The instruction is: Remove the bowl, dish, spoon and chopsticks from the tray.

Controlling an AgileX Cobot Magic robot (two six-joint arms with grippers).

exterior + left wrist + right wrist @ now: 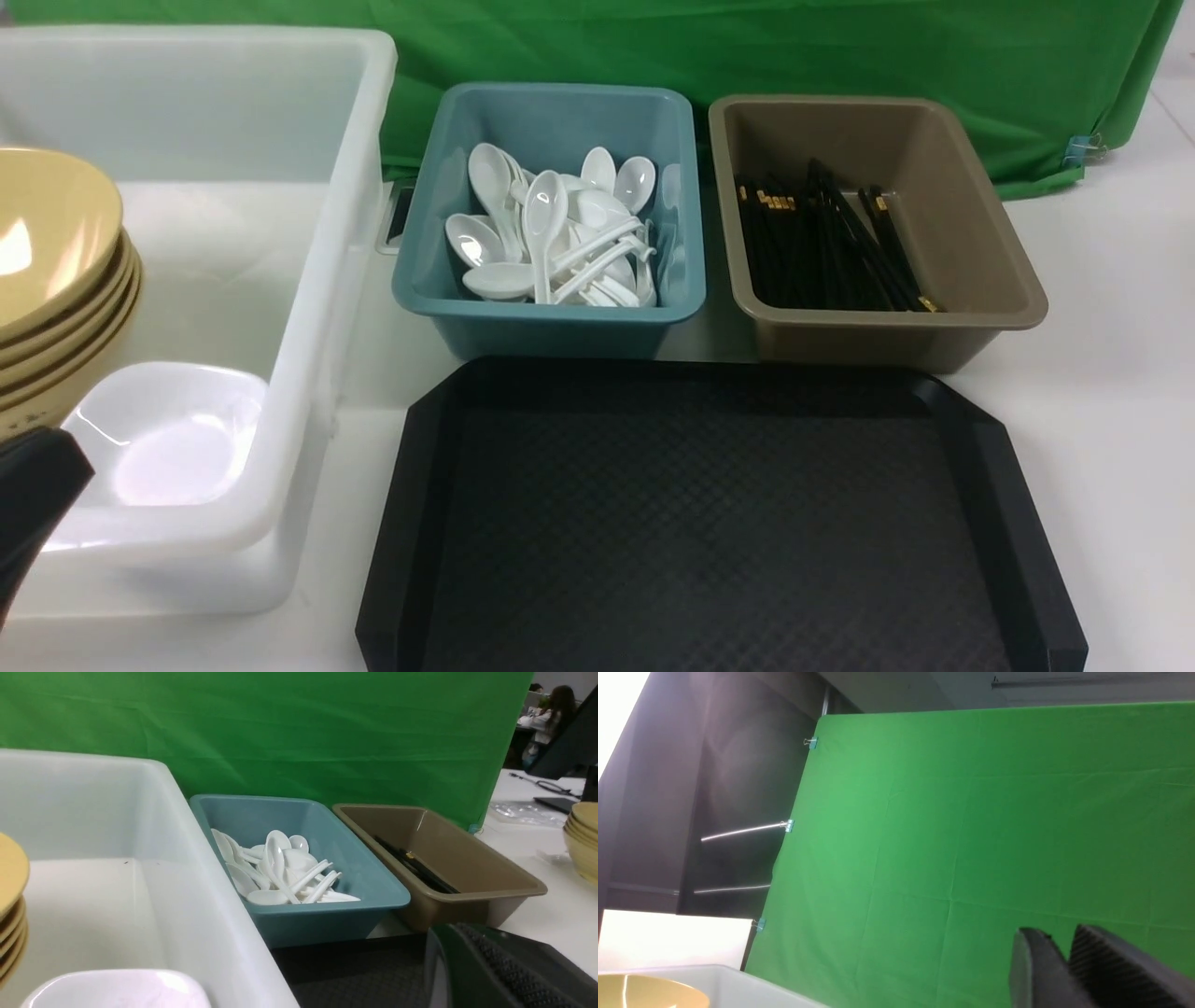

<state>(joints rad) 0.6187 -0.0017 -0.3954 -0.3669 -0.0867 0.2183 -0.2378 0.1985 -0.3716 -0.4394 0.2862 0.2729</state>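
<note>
A: Tray (719, 523) is bare. Nothing rides on its textured floor. Stacked mustard bowls (51, 280) and a white dish (163, 434) sit inside the white tub (308, 280) to the left; spoons (551, 233) fill the teal tub (551, 317), chopsticks (822, 247) lie in the brown tub (887, 317), both just beyond the tray's far rim.

B: So, risks?

A: Few, by my read. The left gripper (33, 504) hangs high at the white tub's near corner, close to the dish and the bowl stack. A careless swing down could clip the tub wall or nudge the stack.

B: Its jaws?

A: Both dark fingers show in the left wrist view. They are together.

B: Right arm?

A: Absent from the front view. Its wrist camera faces the green backdrop (994, 835), so it seems raised and turned away. The right gripper (1064, 961) has its pads nearly together, nothing between them.
</note>
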